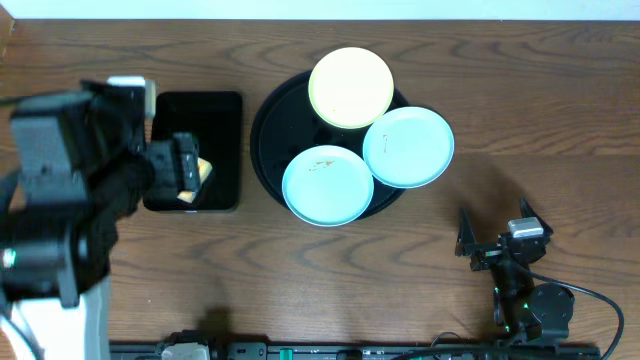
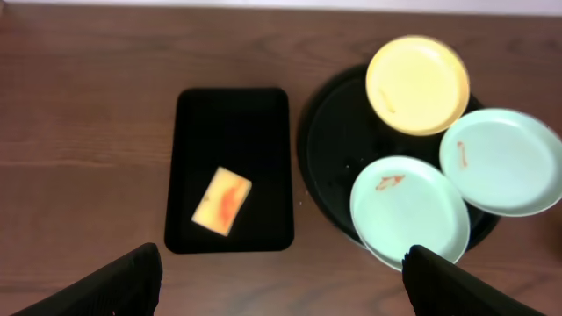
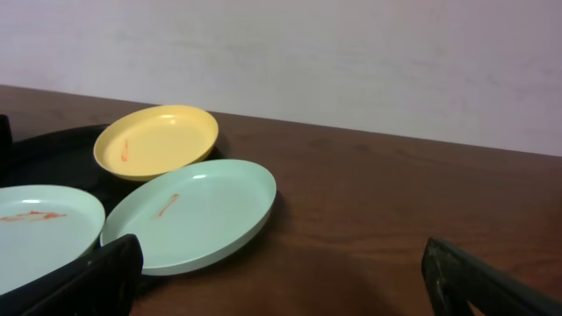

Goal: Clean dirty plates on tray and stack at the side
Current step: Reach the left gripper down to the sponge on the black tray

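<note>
Above the small tray [image 2: 233, 114], the left jaws are hanging wide apart and holding nothing, with the sponge [image 2: 222, 201] lying below and a little ahead of them. I am judging the step in hand to be fetching the sponge, since no plate is looking wiped or stacked yet. The sponge is lying flat, its long axis running slantwise from lower left to upper right in the left wrist view. The next move is therefore calling for a wrist turn to set the jaws across its narrow width, then a straight drop and a close.

Over at the near right of the tabletop [image 1: 400, 290], the right jaws are also standing wide and empty, well apart from the work.

All three plates are sitting face up on the round tray [image 1: 270, 130]. The yellow plate [image 1: 350, 87] is at the far rim, the near blue plate [image 1: 327, 185] is at the front, and the right blue plate [image 1: 408, 147] is overhanging the right rim. Being round, they are showing no long axis, and each is carrying an orange smear.
</note>
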